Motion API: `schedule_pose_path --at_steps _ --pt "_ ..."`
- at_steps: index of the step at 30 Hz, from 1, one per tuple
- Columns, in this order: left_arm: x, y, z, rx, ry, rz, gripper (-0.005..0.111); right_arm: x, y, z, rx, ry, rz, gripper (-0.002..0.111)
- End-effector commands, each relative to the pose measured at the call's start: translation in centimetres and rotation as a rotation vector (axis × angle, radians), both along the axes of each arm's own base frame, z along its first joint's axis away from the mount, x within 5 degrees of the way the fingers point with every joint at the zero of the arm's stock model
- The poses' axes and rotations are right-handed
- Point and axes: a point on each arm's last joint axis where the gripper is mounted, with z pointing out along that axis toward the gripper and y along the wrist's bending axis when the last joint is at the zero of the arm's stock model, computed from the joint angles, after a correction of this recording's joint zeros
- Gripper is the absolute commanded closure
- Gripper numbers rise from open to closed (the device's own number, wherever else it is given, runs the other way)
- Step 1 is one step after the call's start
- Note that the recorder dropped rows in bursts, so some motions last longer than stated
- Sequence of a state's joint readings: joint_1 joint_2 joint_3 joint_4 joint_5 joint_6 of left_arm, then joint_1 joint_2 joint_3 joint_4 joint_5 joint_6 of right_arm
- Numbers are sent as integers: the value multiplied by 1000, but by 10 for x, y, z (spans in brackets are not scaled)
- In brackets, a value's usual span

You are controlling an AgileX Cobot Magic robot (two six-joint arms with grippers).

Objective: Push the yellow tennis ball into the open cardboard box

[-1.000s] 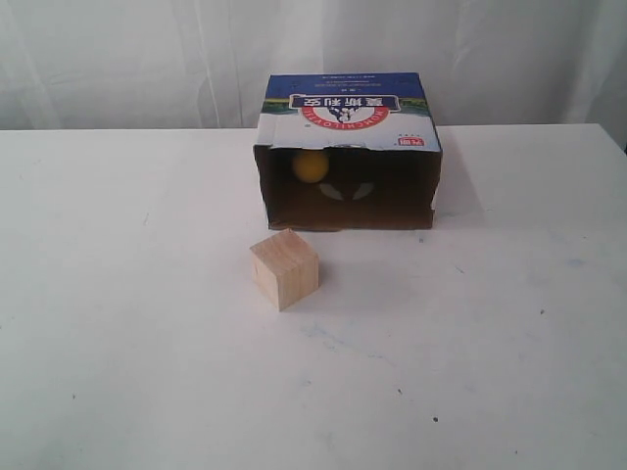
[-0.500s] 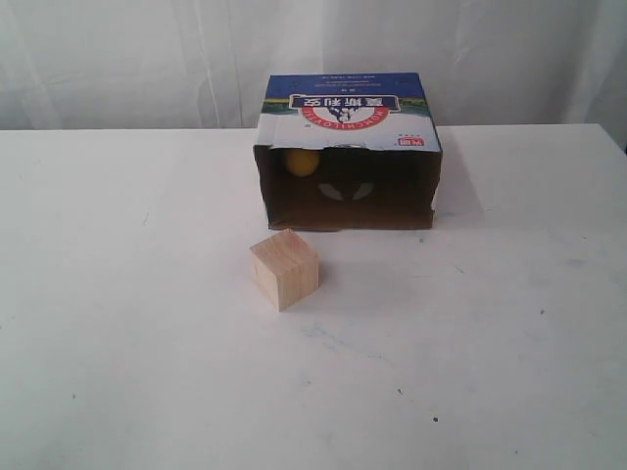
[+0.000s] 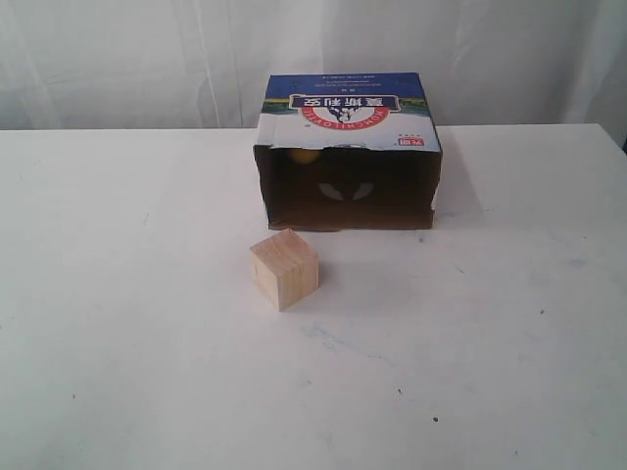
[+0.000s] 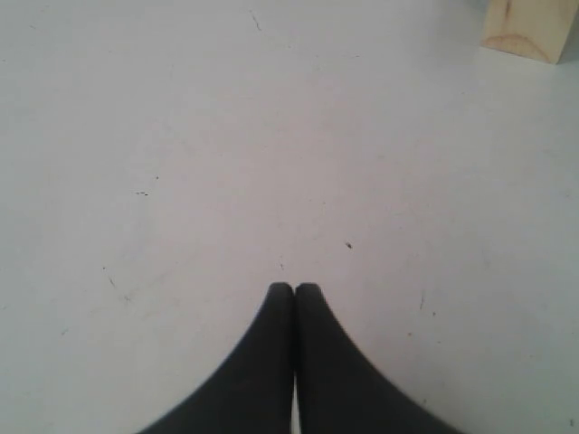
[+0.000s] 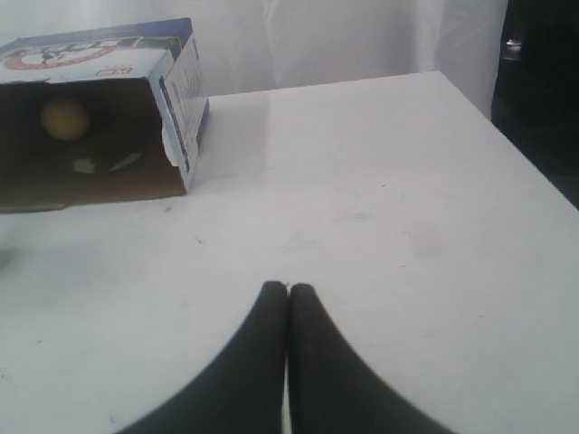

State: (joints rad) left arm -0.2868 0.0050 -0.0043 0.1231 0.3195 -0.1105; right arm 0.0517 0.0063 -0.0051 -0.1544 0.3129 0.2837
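The open cardboard box (image 3: pixel 348 113) lies at the back middle of the white table, its dark mouth facing forward. Deep inside it, near the upper left of the opening, only a sliver of the yellow tennis ball (image 3: pixel 305 155) shows. The right wrist view sees the box (image 5: pixel 99 63) from the side with the ball (image 5: pixel 64 118) far inside. My left gripper (image 4: pixel 294 287) is shut over bare table, empty. My right gripper (image 5: pixel 288 287) is shut too, empty, well away from the box. Neither gripper appears in the exterior view.
A pale wooden cube (image 3: pixel 284 268) stands in front of the box's left half; its corner shows in the left wrist view (image 4: pixel 527 27). White curtains hang behind the table. The table's right edge (image 5: pixel 507 145) drops to a dark area.
The ball has rolled deeper into the box, moving up and back behind the top edge until only a sliver shows. The cube and box have not moved.
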Motion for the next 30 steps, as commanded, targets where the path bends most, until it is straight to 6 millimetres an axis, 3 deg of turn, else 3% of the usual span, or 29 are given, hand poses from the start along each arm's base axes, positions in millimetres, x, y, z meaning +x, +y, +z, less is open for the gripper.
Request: schedule_pose_path --at_steps 1,30 --pt "-1 0 -3 8 18 -5 107 0 1 -1 -137 -4 38 108" --pt "-1 0 -3 8 18 -5 107 0 2 -1 -180 -6 56 108"
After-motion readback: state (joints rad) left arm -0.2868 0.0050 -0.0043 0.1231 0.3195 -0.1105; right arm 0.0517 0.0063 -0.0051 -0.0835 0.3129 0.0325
